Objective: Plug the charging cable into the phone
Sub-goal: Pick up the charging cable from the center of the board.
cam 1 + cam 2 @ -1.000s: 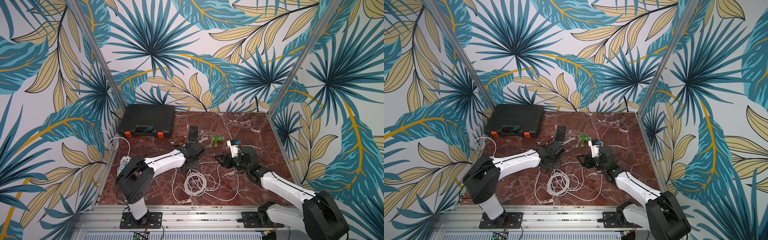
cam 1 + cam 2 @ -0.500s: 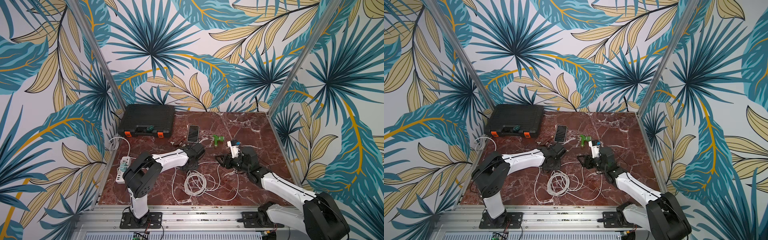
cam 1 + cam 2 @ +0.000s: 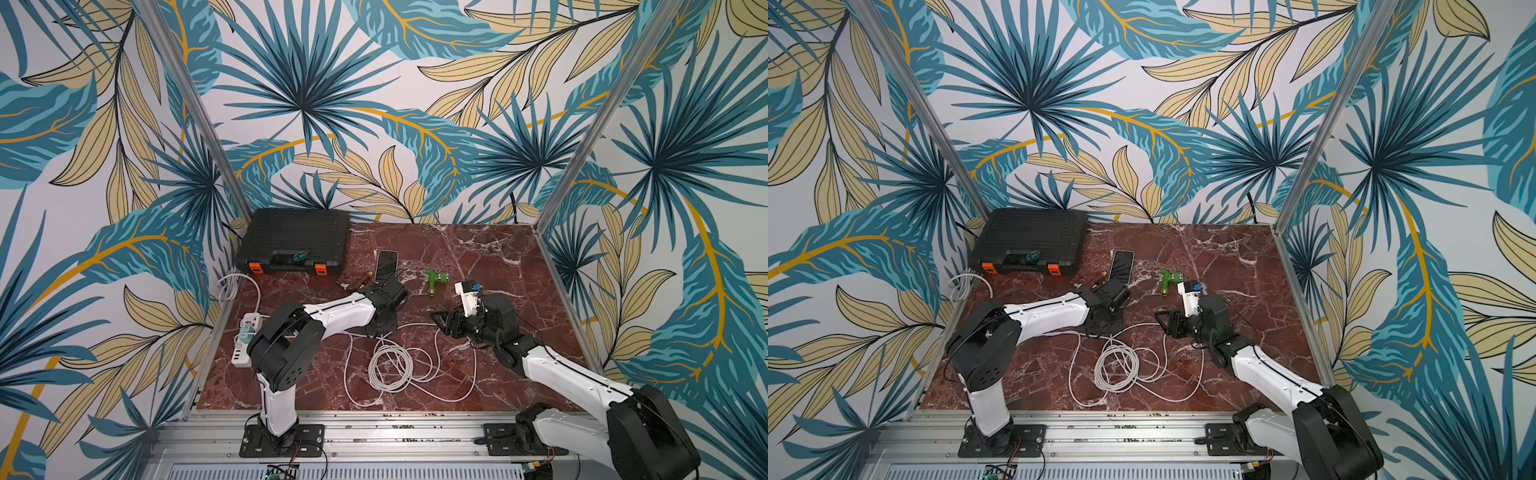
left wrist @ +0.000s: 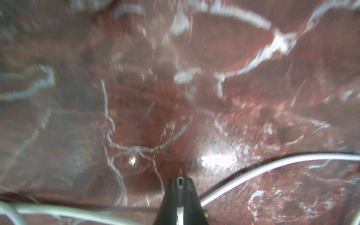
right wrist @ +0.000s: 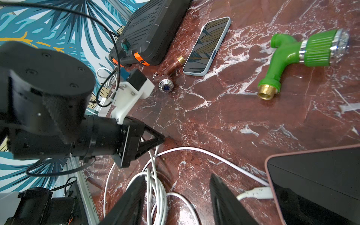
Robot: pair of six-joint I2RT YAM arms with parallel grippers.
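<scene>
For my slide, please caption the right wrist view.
Shut left fingers beside white charging cable; grey-cased smartphone lies apart on red marble table.

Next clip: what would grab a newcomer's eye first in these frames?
The blue-and-tan palm-leaf wallpaper on every wall shouts loudest. On the dark red marble tabletop, a loosely coiled white charging cable sprawls mid-table, with the shut left gripper tipped down beside it. Behind lie a dark-screened phone in a pale case and a bright green plastic hose nozzle.

White cable coiled, phone lying face-up
</scene>
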